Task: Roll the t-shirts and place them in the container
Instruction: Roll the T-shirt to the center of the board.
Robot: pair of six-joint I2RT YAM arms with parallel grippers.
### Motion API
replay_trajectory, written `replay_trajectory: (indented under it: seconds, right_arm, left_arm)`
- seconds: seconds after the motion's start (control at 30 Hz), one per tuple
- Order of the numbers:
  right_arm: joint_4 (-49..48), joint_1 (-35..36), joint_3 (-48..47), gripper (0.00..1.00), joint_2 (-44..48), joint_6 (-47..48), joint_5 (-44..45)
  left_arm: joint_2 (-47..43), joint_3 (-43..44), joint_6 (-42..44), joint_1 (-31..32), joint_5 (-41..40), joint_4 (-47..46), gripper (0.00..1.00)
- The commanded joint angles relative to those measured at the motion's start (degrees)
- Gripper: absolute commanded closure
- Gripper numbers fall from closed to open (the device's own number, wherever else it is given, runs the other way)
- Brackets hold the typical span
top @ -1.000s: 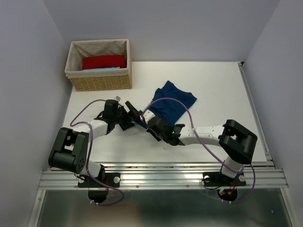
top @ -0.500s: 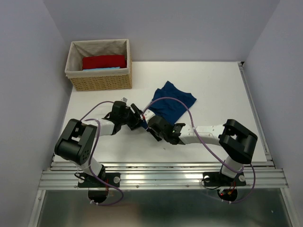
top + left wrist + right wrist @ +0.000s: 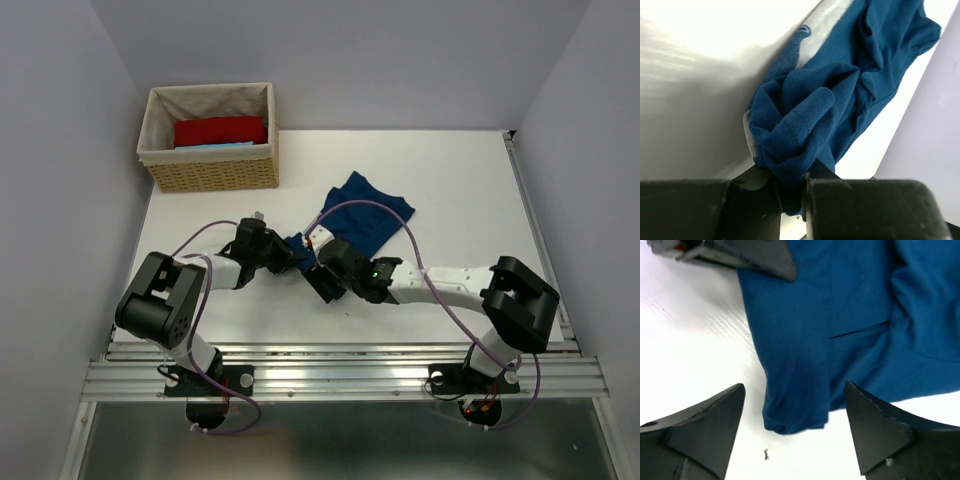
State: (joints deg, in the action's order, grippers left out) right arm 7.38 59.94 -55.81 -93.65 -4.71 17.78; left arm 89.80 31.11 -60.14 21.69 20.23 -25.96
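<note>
A navy-blue t-shirt (image 3: 368, 216) lies crumpled in the middle of the white table (image 3: 460, 190). My left gripper (image 3: 291, 252) is at its near-left corner, shut on a bunched fold of the cloth (image 3: 790, 145). In the left wrist view, the left gripper (image 3: 790, 182) pinches that fold between its jaws. My right gripper (image 3: 322, 263) sits just right of it, and in its own view the right gripper (image 3: 795, 390) stands open. A folded edge of the shirt (image 3: 840, 315) lies between the right fingers, untouched. Red cloth (image 3: 220, 130) and a light-blue piece (image 3: 215, 146) lie in the basket.
A wicker basket (image 3: 212, 172) with a pale liner stands at the table's back-left corner. Grey walls close in on the left, back and right. A metal rail (image 3: 340, 372) runs along the near edge, with both arm bases below it. The left gripper's finger (image 3: 740, 257) shows in the right wrist view.
My left gripper reached right to the shirt's corner and closed on it. My right gripper opened and let go of the cloth, and its arm shifted slightly right.
</note>
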Motion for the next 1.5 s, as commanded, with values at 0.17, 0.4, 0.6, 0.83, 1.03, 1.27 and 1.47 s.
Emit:
replay_trajectory:
  seconds: [0.17,0.4,0.6,0.83,1.03,1.27,1.47]
  right_arm:
    - [4.2,3.6,-4.0,0.08,4.3,3.8,7.0]
    - [0.8,7.6,-3.6,0.1,-0.6,7.9,13.9]
    - [-4.7,9.5,-2.5,0.11,-4.4,9.0,18.6]
    - [-11.8,11.2,-1.7,0.22,-10.4,9.9,22.4]
    - [-18.4,11.8,-0.5,0.43,-13.8,11.2,29.8]
    - [-22.2,11.8,0.7,0.72,-13.6,12.3,32.1]
    - [-22.4,11.8,1.7,0.99,-11.9,11.7,29.9]
  left_arm:
    - [-3.2,6.9,0.7,0.1,-1.7,13.9,1.0]
    - [-3.3,9.8,-0.1,0.1,-0.9,18.5,1.0]
    - [-3.7,9.9,-0.9,0.1,-0.7,19.2,1.0]
    - [-4.1,9.6,-1.4,-0.1,-0.8,19.1,1.0]
    - [-4.8,9.0,-1.5,-0.2,-1.0,19.2,1.0]
    - [-4.8,8.8,-1.6,-0.4,-1.1,19.1,1.0]
    - [-5.2,8.5,-0.5,-0.5,-0.3,17.6,0.9]
